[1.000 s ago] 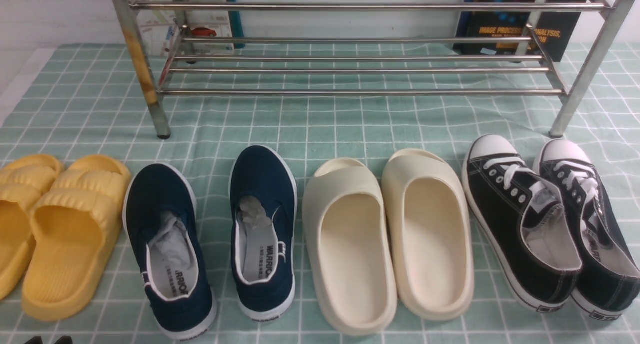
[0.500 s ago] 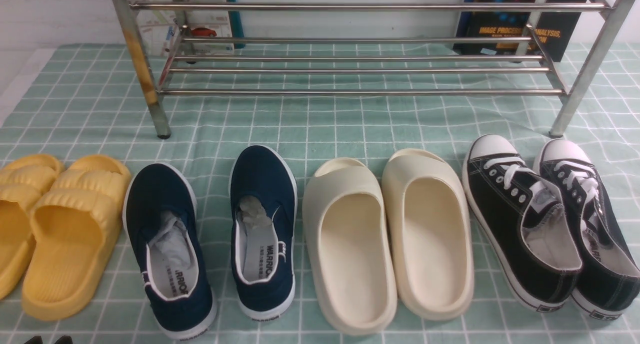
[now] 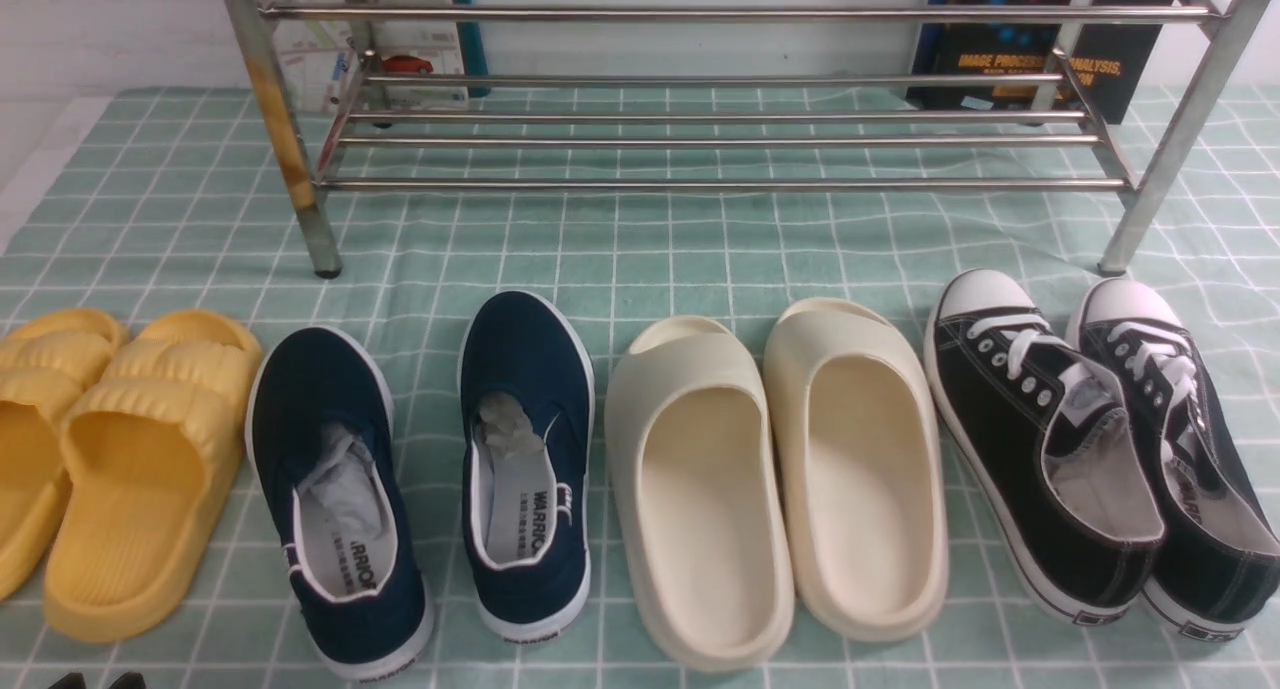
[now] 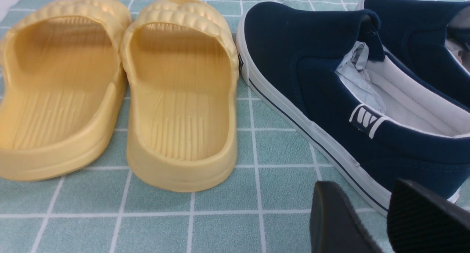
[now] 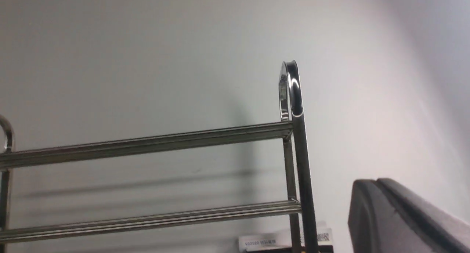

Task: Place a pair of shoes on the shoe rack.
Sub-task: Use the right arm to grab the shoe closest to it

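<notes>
Our pair of shoes point(image 3: 1100, 439), black canvas with white laces and rubber toe caps, sits far right on the green checked cloth point(image 3: 700, 259), toes near the steel-tube shoe rack point(image 3: 700, 183). Smooth cream slides point(image 3: 700, 489), navy slip-ons point(image 3: 525, 409) and ribbed yellow slides point(image 3: 140, 449) line up alongside. Our left gripper point(image 4: 367, 188) is spread and empty; the right gripper point(image 5: 389, 216) is closed.
</notes>
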`<state>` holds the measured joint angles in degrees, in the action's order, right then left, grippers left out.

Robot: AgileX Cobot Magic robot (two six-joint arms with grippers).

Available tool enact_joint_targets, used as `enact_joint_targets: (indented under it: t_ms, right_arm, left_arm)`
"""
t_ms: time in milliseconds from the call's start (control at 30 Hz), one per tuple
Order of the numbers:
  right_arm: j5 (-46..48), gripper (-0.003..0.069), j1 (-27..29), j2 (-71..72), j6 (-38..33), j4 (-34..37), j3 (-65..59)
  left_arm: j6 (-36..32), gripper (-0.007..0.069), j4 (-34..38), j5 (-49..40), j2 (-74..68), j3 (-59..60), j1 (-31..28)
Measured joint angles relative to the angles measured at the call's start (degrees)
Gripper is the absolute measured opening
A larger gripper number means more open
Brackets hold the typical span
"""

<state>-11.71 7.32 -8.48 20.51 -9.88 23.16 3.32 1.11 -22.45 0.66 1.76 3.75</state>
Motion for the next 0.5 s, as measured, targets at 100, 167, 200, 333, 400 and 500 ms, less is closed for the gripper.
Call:
enact_joint_targets:
  t_ms: [100, 167, 200, 333, 400, 500]
  right_arm:
    - [8.4, 0.0008, 0.0, -5.8, 0.0, -2.5, 6.4]
    - [16.0, 0.0008, -0.1, -12.2, 0.0, -4.0, 11.5]
    - [18.0, 0.0008, -0.1, -14.0, 0.0, -4.0, 12.7]
    - [35.3, 0.001, -2.8, -28.0, -1.2, -0.3, 20.4]
    - [43.1, 0.0011, -5.1, -34.0, -5.0, 3.1, 23.5]
    - [52.7, 0.0013, -9.0, -42.2, -14.2, 8.7, 27.8]
  left_arm:
    - [0.0, 0.0238, 0.0, 0.0, 0.0, 0.0, 0.0]
    - [0.0, 0.0238, 0.0, 0.0, 0.0, 0.0, 0.0]
    - [0.0, 0.0238, 0.0, 0.0, 0.0, 0.0, 0.0]
    - [0.0, 0.0238, 0.0, 0.0, 0.0, 0.0, 0.0]
    - [0.0, 0.0238, 0.0, 0.0, 0.0, 0.0, 0.0]
    - [0.0, 0.0238, 0.0, 0.0, 0.0, 0.0, 0.0]
